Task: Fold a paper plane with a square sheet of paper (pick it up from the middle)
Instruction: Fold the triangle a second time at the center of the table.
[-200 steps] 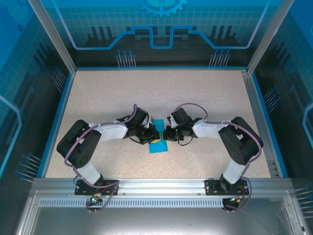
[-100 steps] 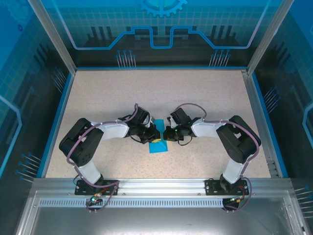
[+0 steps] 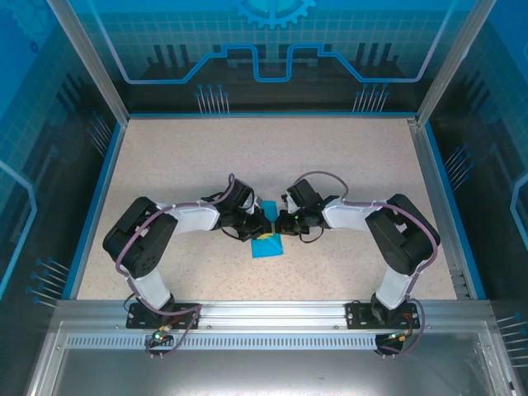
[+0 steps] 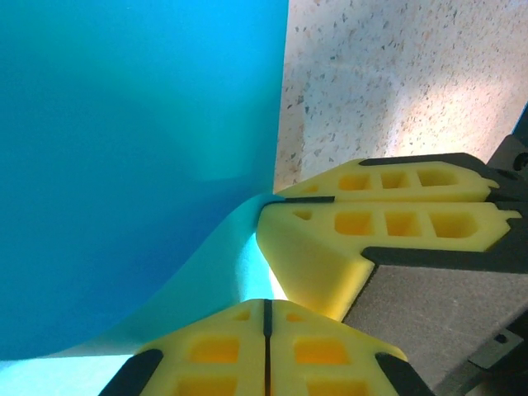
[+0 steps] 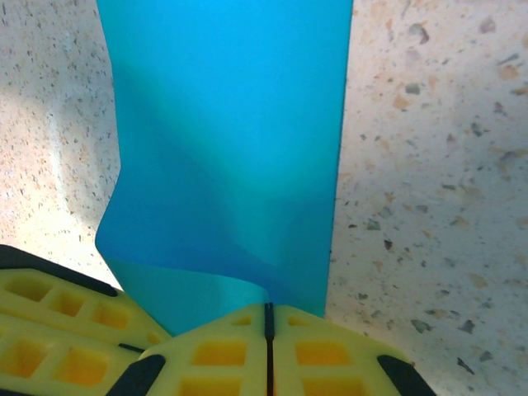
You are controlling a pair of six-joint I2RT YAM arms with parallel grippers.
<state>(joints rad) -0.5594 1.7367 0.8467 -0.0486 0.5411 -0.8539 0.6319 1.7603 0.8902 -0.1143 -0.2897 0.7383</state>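
From 9 and 3 o'clock, the left tool [image 3: 258,226] and right tool [image 3: 279,223] both pinch the square sheet of paper [image 3: 267,246] mid-worktop [image 3: 346,157], tips nearly touching, probably to raise its middle for creasing.

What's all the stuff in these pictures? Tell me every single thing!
sheet of paper: one, bright blue, middle of the table, pinched and curved between both grippers
table: one, speckled beige with a blue border, under everything
wall panels: several, see-through blue with line patterns, around the table
metal rail: one, silver, along the near edge
left arm and right arm: one each, white and black with purple cables, bolted to the rail, reaching in towards the middle
left gripper: one, yellow fingers, shut on the paper
right gripper: one, yellow fingers, shut on the paper, right beside the left one
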